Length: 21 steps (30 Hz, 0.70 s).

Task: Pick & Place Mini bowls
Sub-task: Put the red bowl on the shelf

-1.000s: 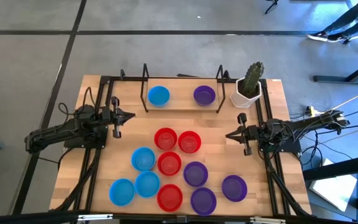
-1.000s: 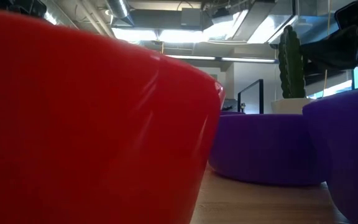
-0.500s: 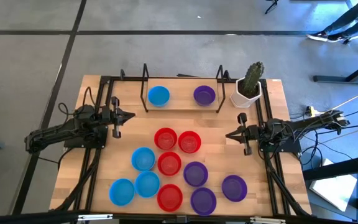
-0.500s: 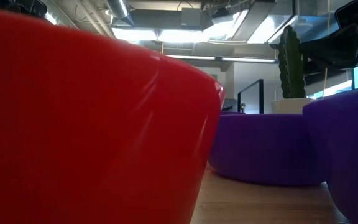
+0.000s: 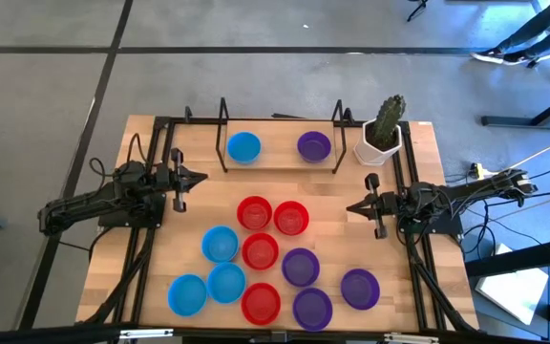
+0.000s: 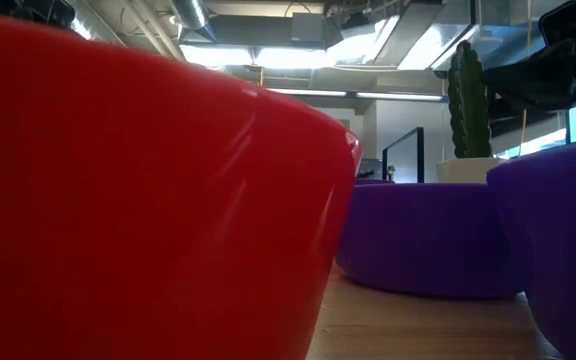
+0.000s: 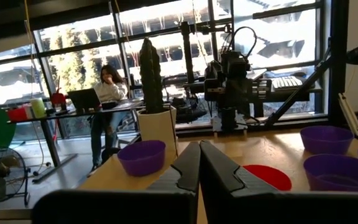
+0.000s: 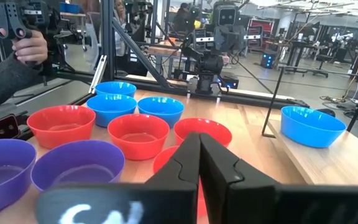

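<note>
You will find no text, label, brand, number or sign that can be read here; pale marks near the right wrist camera's lower edge are too blurred to make out.

Two mini bowls (image 5: 243,146) sit behind ten clustered ones, cactus pot (image 5: 381,145) rightward.

Daylight flooded through the windows (image 7: 166,56) behind the left wrist view; the nearest red bowl (image 6: 148,200) loomed blurred, filling about the left half of the low view.
</note>
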Tool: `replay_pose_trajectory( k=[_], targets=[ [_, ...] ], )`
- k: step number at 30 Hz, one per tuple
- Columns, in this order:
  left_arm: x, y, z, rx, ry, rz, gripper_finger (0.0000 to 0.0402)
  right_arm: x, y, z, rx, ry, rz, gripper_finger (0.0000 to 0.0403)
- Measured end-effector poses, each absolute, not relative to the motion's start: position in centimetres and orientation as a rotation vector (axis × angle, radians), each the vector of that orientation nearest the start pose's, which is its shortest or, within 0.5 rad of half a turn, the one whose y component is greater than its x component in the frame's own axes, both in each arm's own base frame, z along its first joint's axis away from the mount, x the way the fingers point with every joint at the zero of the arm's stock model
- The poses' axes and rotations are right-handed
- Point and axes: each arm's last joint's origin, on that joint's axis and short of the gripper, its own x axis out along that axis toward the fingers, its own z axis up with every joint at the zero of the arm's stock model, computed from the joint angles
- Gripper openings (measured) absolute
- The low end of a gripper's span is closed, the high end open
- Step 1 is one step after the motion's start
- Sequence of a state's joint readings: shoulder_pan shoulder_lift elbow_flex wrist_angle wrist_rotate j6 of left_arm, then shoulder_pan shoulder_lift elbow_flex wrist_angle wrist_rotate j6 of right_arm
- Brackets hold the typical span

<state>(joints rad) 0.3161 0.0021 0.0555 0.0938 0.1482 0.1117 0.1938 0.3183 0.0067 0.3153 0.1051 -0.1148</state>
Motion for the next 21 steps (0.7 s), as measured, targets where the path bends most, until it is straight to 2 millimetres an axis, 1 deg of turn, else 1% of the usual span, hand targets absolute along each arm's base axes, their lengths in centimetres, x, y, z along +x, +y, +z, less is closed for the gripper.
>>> replay_pose_trajectory(
  k=[4, 10, 21],
  targets=[
    [8.95, 2.48, 19.12, 0.125, -0.136, 0.174, 0.0004, 11.58, 1.96, 16.86, -0.112, -0.009, 0.088, 0.0007],
    [8.94, 2.48, 19.18, 0.127, -0.142, 0.175, 0.0010, 11.58, 1.97, 16.86, -0.112, -0.009, 0.089, 0.0020],
    [8.94, 2.48, 19.19, 0.126, -0.143, 0.175, 0.0004, 11.58, 1.96, 16.86, -0.089, -0.008, 0.088, 0.0008]
  ],
)
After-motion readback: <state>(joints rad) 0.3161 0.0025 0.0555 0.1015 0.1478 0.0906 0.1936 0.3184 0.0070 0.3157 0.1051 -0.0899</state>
